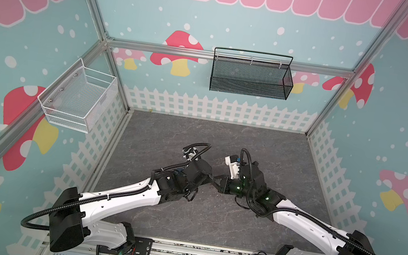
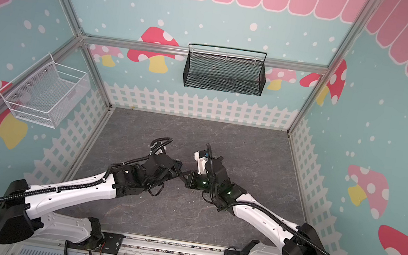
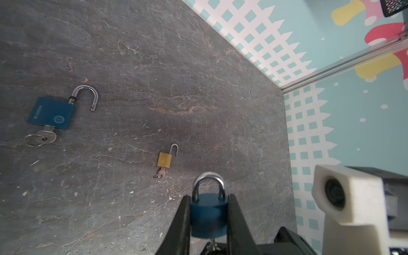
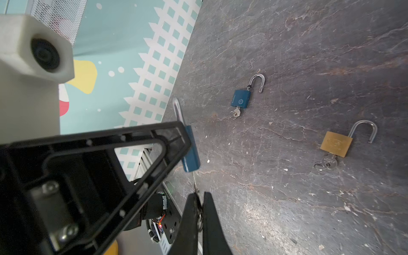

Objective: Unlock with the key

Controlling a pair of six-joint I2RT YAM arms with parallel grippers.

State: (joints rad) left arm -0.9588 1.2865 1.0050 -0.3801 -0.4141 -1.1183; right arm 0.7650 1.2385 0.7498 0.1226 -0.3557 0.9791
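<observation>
The left pincer (image 3: 208, 198) clamps the locked blue padlock (image 3: 208, 217) above the middle of the worktop (image 3: 154, 66), so the right pincer (image 4: 199, 196), pinching what looks like the key (image 3: 212, 244) at its keyway, should twist squarely about the key's axis while the left grip resists without slipping.

Left hand (image 1: 211, 177) and right hand (image 1: 220, 181) meet tip to tip, seemingly touching, over the table (image 1: 169, 134).

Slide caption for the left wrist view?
Left hand clamps a shut padlock; opened blue padlock and brass padlock lie on the table.
</observation>
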